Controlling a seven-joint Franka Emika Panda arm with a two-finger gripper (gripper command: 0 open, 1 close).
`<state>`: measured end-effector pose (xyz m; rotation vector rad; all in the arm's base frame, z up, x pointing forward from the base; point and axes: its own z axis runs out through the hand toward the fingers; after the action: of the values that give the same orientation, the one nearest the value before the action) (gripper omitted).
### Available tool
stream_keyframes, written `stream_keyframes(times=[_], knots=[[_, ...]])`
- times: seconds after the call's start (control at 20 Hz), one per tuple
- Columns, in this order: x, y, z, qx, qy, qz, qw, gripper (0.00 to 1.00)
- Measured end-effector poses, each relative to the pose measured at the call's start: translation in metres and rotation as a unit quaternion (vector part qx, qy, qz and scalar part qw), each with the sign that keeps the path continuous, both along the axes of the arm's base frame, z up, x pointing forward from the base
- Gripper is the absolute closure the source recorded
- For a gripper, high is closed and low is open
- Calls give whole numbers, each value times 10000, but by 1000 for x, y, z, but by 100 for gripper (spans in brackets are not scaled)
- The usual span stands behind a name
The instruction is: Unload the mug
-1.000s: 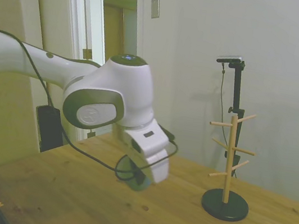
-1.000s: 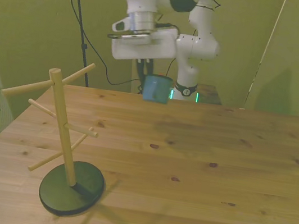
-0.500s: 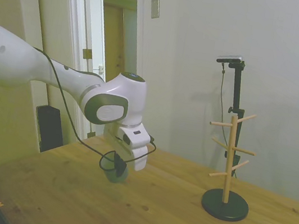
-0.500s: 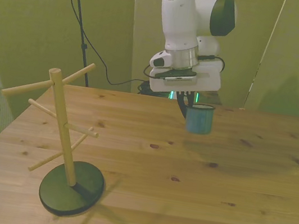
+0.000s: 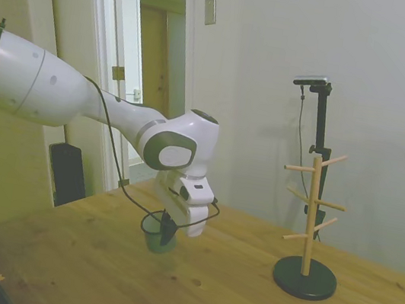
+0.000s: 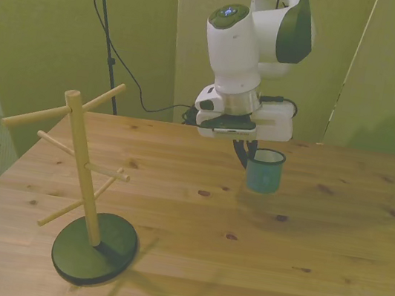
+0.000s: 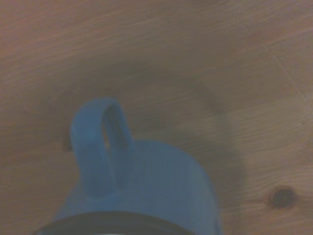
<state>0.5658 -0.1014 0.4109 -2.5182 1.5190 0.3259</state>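
Where dark rim rounds off, smooth blue enamel mug [image 6: 264, 173], upright in pincer [image 6: 251, 157].

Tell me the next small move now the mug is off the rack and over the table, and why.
Probably ease straight down until it sits, then open. The pincer grips the mug by its rim, upright, low over bare table, well clear of the mug tree. The side view puts the mug's base at or just above the wood, so I cannot tell if it has touched.
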Motion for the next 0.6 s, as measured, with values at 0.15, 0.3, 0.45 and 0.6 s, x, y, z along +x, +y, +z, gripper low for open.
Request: stream_keyframes(times=[0.15,0.3,0.45,0.6], knots=[[6,-6,-13,25,110,-59,9999,100],[11,-9,-20,22,165,-118,9998,100],[13,-13,-24,76,252,-197,9995,100],[16,-16,-27,87,362,-283,9989,100]])
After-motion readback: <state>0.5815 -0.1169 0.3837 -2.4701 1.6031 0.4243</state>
